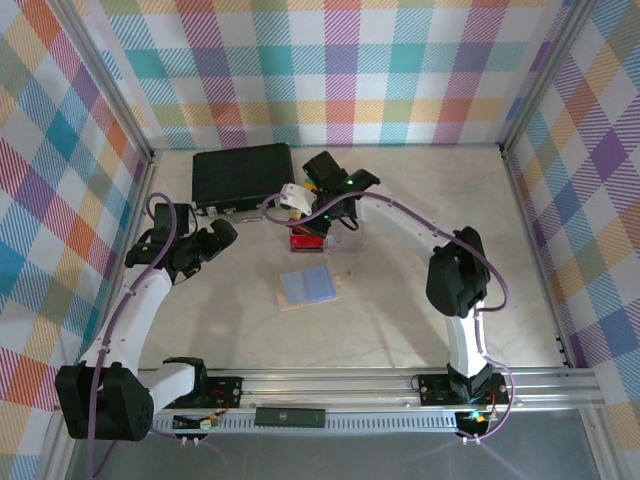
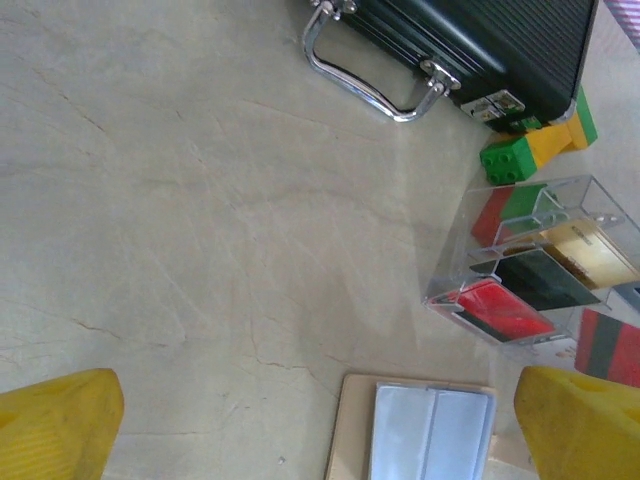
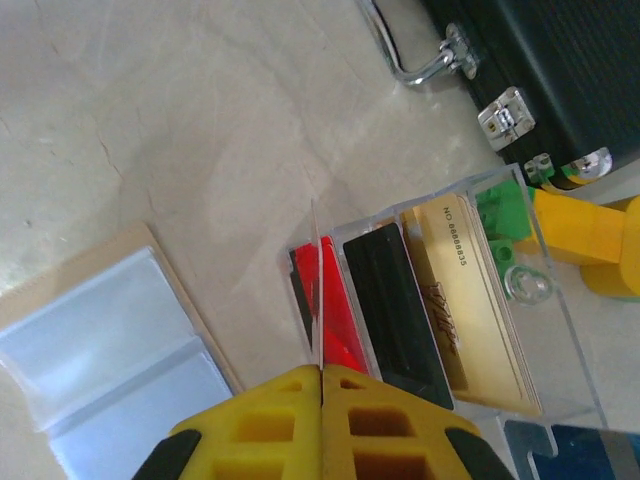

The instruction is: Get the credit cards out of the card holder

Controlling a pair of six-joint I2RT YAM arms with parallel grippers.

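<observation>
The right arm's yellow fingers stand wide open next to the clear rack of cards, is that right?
Not quite. The right arm's yellow fingers are shut, not open: they pinch a thin pale card seen edge-on. The right wrist view shows it. They are indeed next to the clear rack of cards.

Pale blue-grey card holder (image 1: pixel 307 286); at its twelve o'clock, red card (image 3: pixel 338 318), black card (image 3: pixel 392 300), gold card (image 3: pixel 470 300), whitish card (image 3: pixel 317 280). Black case (image 1: pixel 243 172). Pastel plaid walls (image 1: pixel 340 70).
</observation>
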